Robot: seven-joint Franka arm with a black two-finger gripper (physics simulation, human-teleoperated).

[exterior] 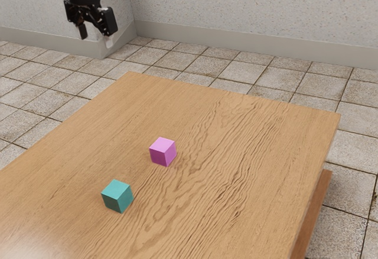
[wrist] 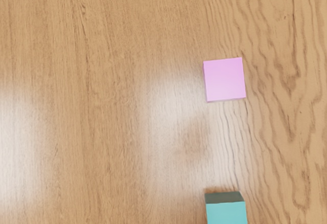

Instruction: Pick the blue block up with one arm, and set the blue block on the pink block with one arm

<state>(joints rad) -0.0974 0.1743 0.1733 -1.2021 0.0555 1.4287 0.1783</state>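
Evidently, in the exterior view, the gripper (exterior: pixel 96 32) is being held high up, at about eleven o'clock from the pink block (exterior: pixel 163 151) and well apart from it. Its fingers are being kept parted, with nothing being gripped between them. The blue block (exterior: pixel 117 196) is resting on the table (exterior: pixel 248 152) at about seven o'clock from the pink block, near it but not touching.

In the wrist view, both blocks are being looked down on from above. The blue block (wrist: pixel 226 208) is being shown at six o'clock from the pink block (wrist: pixel 224 79), with bare wood between them.

The step in hand is being judged as the approach, the pick not yet begun. The next move is being judged to call for the open fingers being brought over the blue block and lowered around it.
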